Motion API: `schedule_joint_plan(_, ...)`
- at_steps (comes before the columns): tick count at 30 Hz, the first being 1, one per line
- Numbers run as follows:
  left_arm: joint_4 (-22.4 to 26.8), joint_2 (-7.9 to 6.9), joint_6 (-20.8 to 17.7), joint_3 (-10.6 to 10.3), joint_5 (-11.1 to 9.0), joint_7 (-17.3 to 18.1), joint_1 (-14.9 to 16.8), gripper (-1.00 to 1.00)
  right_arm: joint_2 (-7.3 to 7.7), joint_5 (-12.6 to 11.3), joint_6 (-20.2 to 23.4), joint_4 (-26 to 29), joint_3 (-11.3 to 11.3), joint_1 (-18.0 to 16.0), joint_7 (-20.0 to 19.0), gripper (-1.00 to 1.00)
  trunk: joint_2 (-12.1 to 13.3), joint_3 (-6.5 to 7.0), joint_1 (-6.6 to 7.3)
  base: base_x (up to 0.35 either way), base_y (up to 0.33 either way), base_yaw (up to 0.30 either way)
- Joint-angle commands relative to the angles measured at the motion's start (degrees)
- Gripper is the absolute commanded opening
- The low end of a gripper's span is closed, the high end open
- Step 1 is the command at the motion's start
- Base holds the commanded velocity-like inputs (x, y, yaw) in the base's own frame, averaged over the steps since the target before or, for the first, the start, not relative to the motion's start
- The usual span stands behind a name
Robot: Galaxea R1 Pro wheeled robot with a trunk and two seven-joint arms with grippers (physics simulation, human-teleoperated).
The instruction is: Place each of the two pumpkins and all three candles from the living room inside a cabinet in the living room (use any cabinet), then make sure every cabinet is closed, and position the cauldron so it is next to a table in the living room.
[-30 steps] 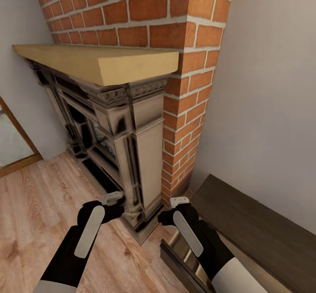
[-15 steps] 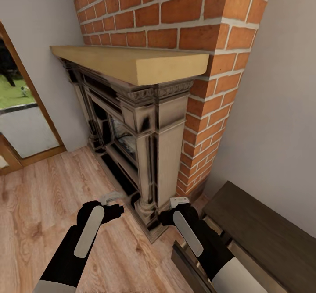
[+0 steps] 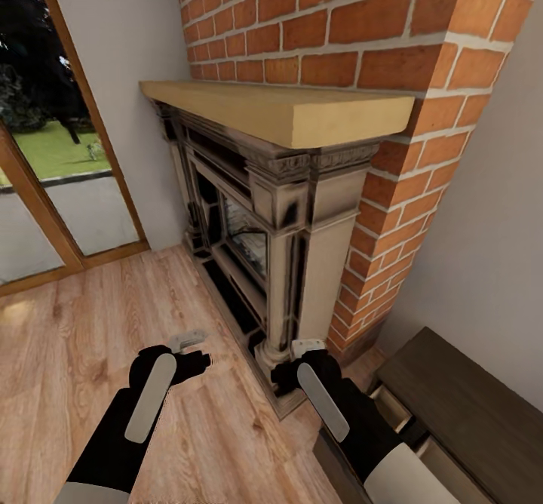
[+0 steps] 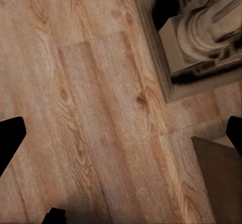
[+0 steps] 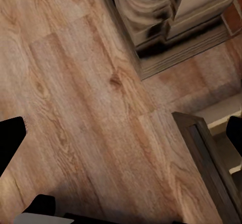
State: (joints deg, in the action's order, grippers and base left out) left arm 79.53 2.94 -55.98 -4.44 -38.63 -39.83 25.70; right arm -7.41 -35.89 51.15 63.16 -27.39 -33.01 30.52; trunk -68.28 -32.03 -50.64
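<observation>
The cabinet (image 3: 460, 402) is a low dark-brown unit against the wall at lower right, and a drawer (image 3: 392, 406) on its near end stands pulled out, showing a light beige inside. Its dark corner also appears in the right wrist view (image 5: 209, 158) and the left wrist view (image 4: 222, 181). My left gripper (image 3: 188, 340) hangs open over the wooden floor, empty, its fingers far apart in the left wrist view (image 4: 121, 136). My right gripper (image 3: 308, 347) is open and empty too (image 5: 121, 133), by the fireplace base. The pumpkins, candles and cauldron are out of view.
An ornate grey fireplace (image 3: 279, 210) with a pale wood mantel (image 3: 286, 108) stands under a red brick chimney (image 3: 339, 29), its column foot close in front of my right hand. A glass door with a wooden frame (image 3: 45, 195) is at the left. Wooden floor (image 3: 90, 338) stretches left.
The view has swung to the left: the fireplace and cabinet have slid right in the picture and the glass door has come into sight. Both arms keep their pose.
</observation>
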Motion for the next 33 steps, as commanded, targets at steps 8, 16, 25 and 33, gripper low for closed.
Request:
schedule_joint_plan(8,-0.09,0.04,-0.09,1.61,-0.65,-0.60,0.06,1.00,0.02,-0.58,0.09,0.05,-0.07,-0.04,0.60,1.00,-0.04,0.17,0.00,0.000,0.000,0.275)
schedule_joint_plan(16,-0.08,0.04,-0.09,1.71,-0.61,-0.60,0.06,1.00,0.02,-0.58,0.09,0.04,-0.10,-0.04,0.60,1.00,-0.04,0.39,0.00,-0.013,0.000,0.274)
schedule_joint_plan(25,-0.11,0.04,-0.09,2.41,-0.58,-0.60,0.05,1.00,0.02,-0.58,0.09,0.04,-0.08,-0.04,0.60,1.00,-0.04,0.64,0.00,0.000,0.000,0.274)
schedule_joint_plan(33,-0.09,0.04,-0.09,2.50,-0.58,-0.60,0.06,1.00,0.02,-0.65,0.09,0.04,-0.12,-0.04,0.60,1.00,-0.04,0.86,0.00,0.000,0.000,0.274)
